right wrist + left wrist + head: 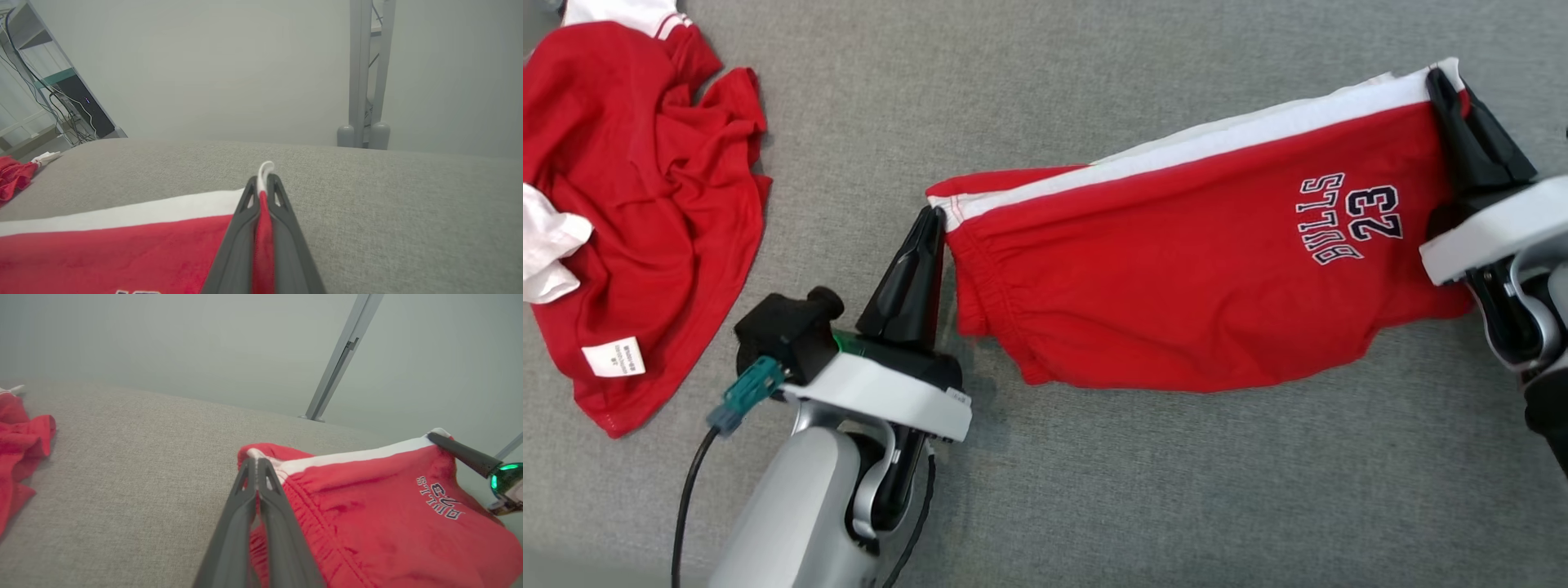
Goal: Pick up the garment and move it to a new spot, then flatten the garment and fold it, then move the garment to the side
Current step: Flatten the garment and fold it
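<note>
Head view: left hand (934,215) and right hand (1438,77) pinch the red shorts (1192,269).

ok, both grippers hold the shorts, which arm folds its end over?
Neither: right gripper pinches the hem corner; left gripper holds up the waistband of the shorts, nearer the crumpled red garment.

The tabletop (1094,98) is covered in grey cloth with a fine weave. Behind it is a plain, pale grey-green wall (224,61). Two grey metal posts (363,73) stand side by side past the far edge, on round feet. A thin metal bar (339,363) leans across the wall. In one corner is a shelf rack (24,36) with a black box (86,106) and dark wires (24,77) hanging down.
</note>
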You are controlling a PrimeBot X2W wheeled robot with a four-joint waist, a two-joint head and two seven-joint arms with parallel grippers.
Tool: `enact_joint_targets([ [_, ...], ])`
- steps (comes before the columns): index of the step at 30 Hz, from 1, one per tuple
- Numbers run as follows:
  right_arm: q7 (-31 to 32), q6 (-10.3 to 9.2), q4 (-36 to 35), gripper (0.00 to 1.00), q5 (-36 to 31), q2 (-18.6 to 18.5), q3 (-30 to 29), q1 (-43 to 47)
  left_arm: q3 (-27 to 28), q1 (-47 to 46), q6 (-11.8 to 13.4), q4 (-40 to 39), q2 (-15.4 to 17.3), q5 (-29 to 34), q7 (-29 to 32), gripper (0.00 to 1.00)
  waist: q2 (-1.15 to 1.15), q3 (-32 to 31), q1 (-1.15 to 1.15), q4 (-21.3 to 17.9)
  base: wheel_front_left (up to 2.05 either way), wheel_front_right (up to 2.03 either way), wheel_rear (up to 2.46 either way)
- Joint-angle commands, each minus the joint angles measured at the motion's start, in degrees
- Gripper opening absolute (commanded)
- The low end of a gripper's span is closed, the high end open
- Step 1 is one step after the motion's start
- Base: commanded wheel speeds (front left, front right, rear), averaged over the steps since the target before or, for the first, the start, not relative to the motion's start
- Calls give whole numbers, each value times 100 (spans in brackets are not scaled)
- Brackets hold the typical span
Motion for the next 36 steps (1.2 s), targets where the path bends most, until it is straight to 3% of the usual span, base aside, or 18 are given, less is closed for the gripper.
enact_joint_targets([
  [1, -45, 2, 222, 0, 89, -74, 158, -226, -20, -205, -51, 148, -15, -64, -41, 0, 0, 108, 0, 99, 0, 0, 0],
  [7, -77, 2, 838, 0, 439, -104, 819, -647, -188, -476, -177, 745, -73, -263, -52, 0, 0, 134, 0, 144, 0, 0, 0],
  [8, -101, 2, 879, 47, 493, -110, 929, -664, -202, -485, -190, 812, -73, -277, -90, 30, 0, 126, 0, 136, 0, 0, 0],
  [9, -113, 2, 910, 100, 539, -126, 1001, -670, -212, -479, -188, 865, -72, -286, -119, 97, 0, 112, 0, 125, 0, 0, 0],
  [12, -152, 2, 881, 100, 576, -185, 1146, -644, -229, -373, -106, 992, -86, -254, -248, 100, 0, 26, 0, 91, 0, 0, 0],
  [15, -160, 2, 624, 100, 355, -197, 883, -493, -140, -233, 22, 978, -98, -214, -388, 100, 0, -88, 0, 28, 0, 0, 0],
  [26, -148, 2, -795, 100, -1073, 429, -978, 1037, 458, 294, 404, 81, -21, 618, -501, 100, 0, -606, 0, -297, 0, 0, 0],
  [36, -148, 2, -1563, 100, -1725, 946, -1820, 2346, 663, 688, 369, 56, 174, 1103, -503, 100, 0, -998, 0, -583, 0, 0, 0],
])
